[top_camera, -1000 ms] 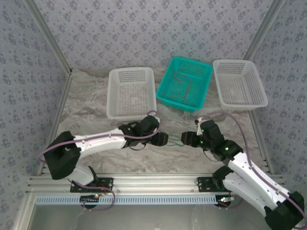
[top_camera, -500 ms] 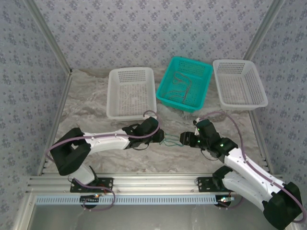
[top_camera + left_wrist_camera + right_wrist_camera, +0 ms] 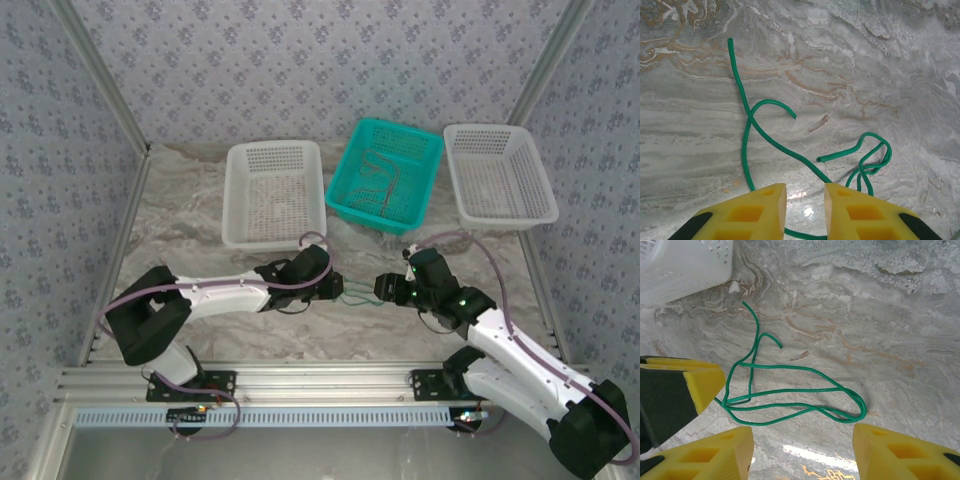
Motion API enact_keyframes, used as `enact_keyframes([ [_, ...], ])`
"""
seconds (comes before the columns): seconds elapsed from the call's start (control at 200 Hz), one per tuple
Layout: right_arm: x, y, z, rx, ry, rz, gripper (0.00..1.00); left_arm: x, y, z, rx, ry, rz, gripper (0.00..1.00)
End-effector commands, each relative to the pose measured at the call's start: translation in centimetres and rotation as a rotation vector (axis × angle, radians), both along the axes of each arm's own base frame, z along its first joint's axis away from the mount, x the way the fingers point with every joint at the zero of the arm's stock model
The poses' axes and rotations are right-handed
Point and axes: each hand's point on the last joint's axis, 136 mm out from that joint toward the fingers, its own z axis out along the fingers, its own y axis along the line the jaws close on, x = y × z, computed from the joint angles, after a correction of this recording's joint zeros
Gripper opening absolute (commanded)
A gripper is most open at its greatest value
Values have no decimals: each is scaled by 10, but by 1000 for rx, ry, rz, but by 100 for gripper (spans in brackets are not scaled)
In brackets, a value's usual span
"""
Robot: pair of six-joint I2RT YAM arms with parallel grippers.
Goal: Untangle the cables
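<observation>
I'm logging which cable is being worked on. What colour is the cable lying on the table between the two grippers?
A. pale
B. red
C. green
C: the cable looped on the marble table is green along its whole length.

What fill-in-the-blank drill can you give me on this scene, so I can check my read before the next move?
1. The cables lying tangled on the table are ____ in colour.
2. The teal basket stands between the left white basket and the right white basket, in the ____ of the row.
3. The right tool has its jaws ____, with nothing gripped between them.

Missing words: green; middle; open.
</observation>
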Motion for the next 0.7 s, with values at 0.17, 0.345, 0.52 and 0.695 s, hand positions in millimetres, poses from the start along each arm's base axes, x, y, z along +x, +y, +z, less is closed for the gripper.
enact_keyframes([
  [0.17, 4, 1, 13, 1, -30, -3, 57, -7, 0, 0, -13, 26, -29, 12],
  [0.345, 3, 13, 33, 15, -141, 90, 58, -8, -2, 28, -72, -5, -35, 0],
  [0.52, -8, 42, 69, 41, -402, 313, 61, -10, -15, 82, -157, -61, -101, 0],
  [0.695, -27, 68, 88, 50, -684, 515, 60, -10, -21, 116, -218, -95, -119, 0],
])
